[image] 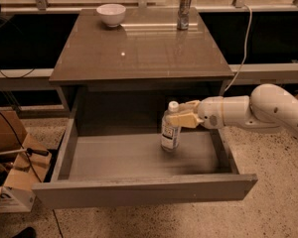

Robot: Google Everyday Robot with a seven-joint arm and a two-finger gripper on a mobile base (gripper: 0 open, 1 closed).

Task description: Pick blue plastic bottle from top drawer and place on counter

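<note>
The blue plastic bottle [170, 133] looks clear, with a white cap and a label. It stands upright toward the back right of the open top drawer [139, 157]. My gripper [180, 114] reaches in from the right at the bottle's shoulder, just below the cap. Its tan fingers [183, 119] are closed on the bottle's upper part. The bottle's base is at the drawer floor. The counter [139, 48] is the glossy brown top above the drawer.
A white bowl [111, 14] and a shiny metal can [184, 11] stand at the back of the counter. Cardboard boxes [10, 172] lie on the floor at the left. The drawer's front panel [144, 190] juts toward the camera. A white cable [246, 38] hangs at the right.
</note>
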